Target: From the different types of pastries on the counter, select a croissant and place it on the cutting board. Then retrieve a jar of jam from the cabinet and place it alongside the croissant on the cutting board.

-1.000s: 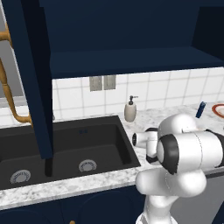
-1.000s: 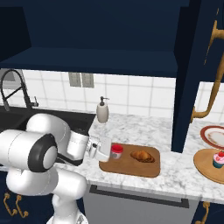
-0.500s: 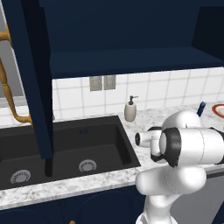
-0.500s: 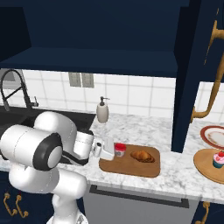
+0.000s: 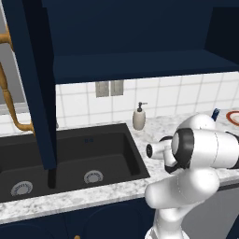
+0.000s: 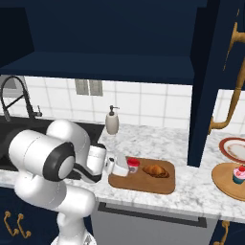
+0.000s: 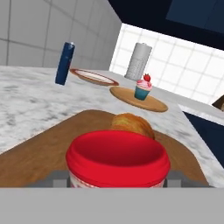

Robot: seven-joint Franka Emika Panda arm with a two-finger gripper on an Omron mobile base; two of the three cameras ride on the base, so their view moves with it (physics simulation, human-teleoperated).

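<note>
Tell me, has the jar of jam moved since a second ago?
Yes. In the right base view the jar of jam sits slightly further right on the cutting board, just left of the croissant; the arm behind it shifted too.

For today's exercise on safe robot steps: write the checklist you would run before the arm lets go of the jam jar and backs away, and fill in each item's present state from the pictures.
1. Croissant lying on the cutting board: ok.
2. Jar of jam over the board, beside the croissant: ok.
3. Jar resting flat on the board: cannot tell; its base is hidden in the hand view.
4. Jar upright, red lid level: ok.
5. Gripper released from the jar: cannot tell; fingers sit at the jar's sides, and contact is unclear.
6. Cupcake on its round plate, away from the arm's way back: ok.
</note>
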